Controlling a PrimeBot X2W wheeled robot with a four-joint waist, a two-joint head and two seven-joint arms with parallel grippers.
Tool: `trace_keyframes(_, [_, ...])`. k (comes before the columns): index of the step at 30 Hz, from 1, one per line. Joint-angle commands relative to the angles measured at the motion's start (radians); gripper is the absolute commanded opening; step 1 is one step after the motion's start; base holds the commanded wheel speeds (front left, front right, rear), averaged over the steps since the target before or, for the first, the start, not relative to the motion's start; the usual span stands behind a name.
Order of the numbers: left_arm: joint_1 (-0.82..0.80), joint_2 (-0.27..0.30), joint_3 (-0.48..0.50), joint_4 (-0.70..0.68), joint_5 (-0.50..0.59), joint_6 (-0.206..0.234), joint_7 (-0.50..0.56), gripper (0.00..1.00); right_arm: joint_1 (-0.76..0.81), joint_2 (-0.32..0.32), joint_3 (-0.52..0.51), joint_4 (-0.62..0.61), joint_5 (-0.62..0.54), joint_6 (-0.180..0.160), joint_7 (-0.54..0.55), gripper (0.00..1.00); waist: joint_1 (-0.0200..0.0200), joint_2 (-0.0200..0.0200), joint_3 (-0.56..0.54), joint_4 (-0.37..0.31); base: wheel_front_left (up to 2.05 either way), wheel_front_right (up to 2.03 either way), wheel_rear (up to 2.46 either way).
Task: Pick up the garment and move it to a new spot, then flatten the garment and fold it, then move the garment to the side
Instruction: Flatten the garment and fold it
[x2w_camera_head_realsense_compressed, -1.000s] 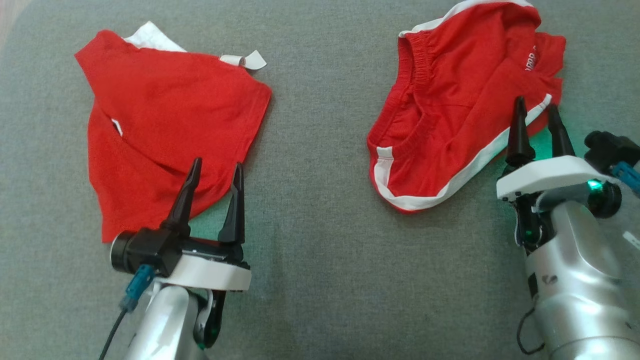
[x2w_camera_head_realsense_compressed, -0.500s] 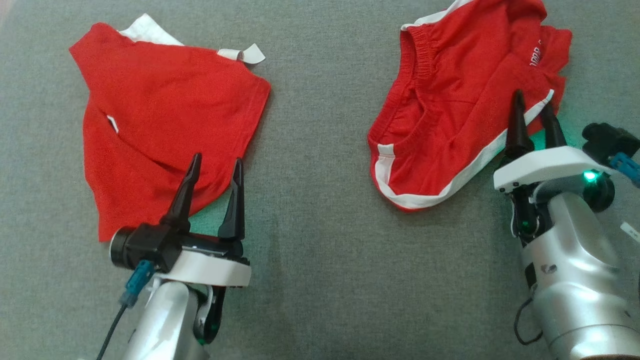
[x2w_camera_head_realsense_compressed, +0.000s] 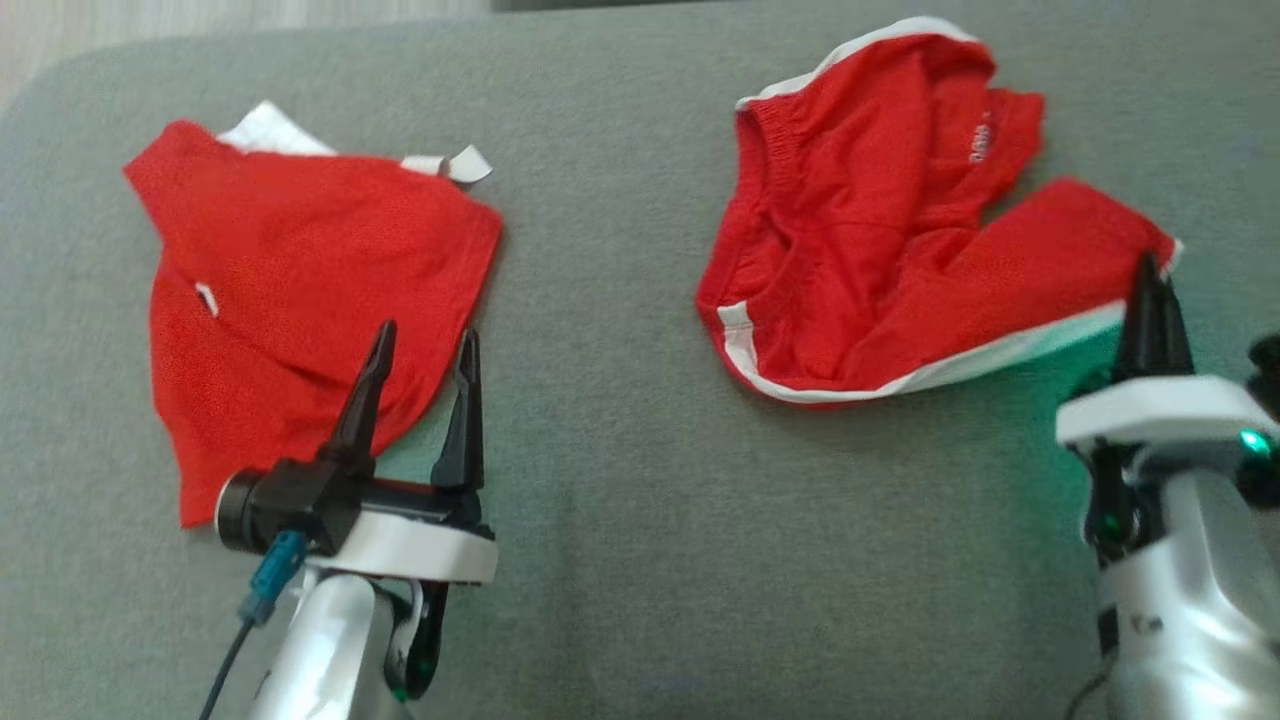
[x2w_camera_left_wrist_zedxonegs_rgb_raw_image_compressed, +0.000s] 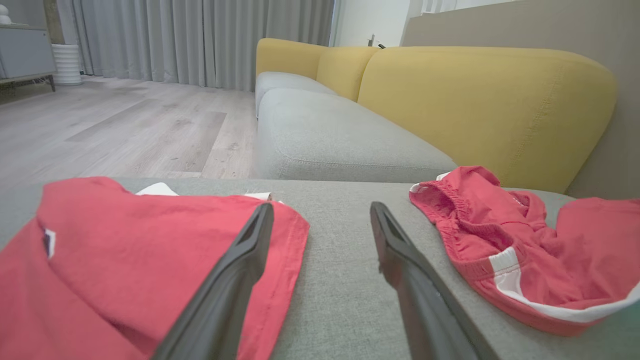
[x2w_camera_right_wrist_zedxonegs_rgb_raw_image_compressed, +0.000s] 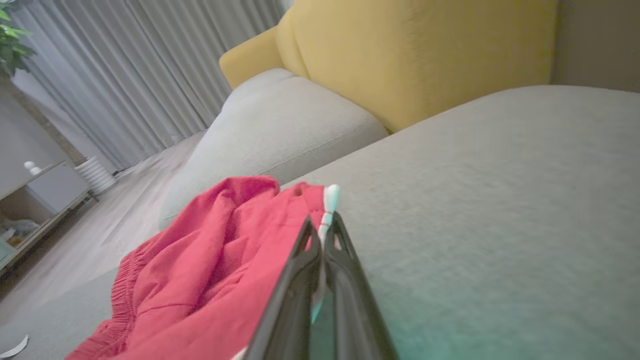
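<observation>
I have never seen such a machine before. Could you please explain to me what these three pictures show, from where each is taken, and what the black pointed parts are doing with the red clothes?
This is a robot with two arms. Each arm ends in a gripper: two long black fingers that pinch. The top-down picture comes from a camera on its head; the other two come from cameras on its wrists, looking along the fingers.

Two garments lie on a grey cushion: a red shirt on the left and red shorts with white trim on the right.

The left gripper is open, by the shirt's lower edge. The right gripper is shut on the shorts' white-trimmed corner.
</observation>
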Motion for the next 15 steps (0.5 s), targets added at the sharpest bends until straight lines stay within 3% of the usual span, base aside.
trace_keyframes(1, [0.013, 0.003, 0.035, -0.035, 0.0, 0.008, -0.01, 1.0, 0.043, 0.002, -0.013, -0.074, -0.03, -0.001, -0.011, 0.0, 0.0001, 0.0, -0.037, -0.04, 0.0, 0.0, 0.0])
trace_keyframes(12, [0.031, 0.003, 0.032, -0.042, -0.011, 0.019, -0.01, 1.0, 0.159, 0.002, -0.166, -0.102, -0.122, -0.001, -0.011, 0.0, 0.0001, 0.0, -0.07, -0.093, 0.0, 0.0, 0.0])
trace_keyframes(13, [0.031, 0.003, 0.031, -0.043, -0.012, 0.02, -0.01, 1.0, 0.157, 0.002, -0.179, -0.098, -0.134, -0.001, -0.011, 1.0, 0.0001, 0.0, -0.071, -0.095, 0.0, 0.0, 0.0])
trace_keyframes(15, [0.031, 0.003, 0.028, -0.042, -0.013, 0.021, -0.01, 1.0, 0.148, 0.002, -0.187, -0.102, -0.144, -0.001, -0.011, 1.0, 0.0001, 0.0, -0.072, -0.098, 0.0, 0.0, 0.0])
